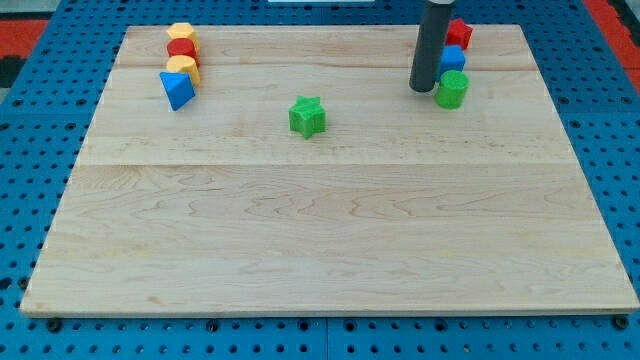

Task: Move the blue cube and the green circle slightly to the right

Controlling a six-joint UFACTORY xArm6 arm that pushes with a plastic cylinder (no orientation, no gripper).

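Observation:
The blue cube [454, 59] sits near the view's top right, with the green circle [452, 89] touching it just below and a red block [459, 34] just above. My tip [422, 89] rests on the board right beside the green circle, on its left, and just left of and below the blue cube. The rod hides part of the blue cube's left side.
A green star [308, 115] lies near the board's upper middle. At the top left stand a yellow block [181, 35], a red block [182, 50], another yellow block [185, 69] and a blue triangle [177, 89]. The wooden board [330, 230] ends close to the right of the blue cube.

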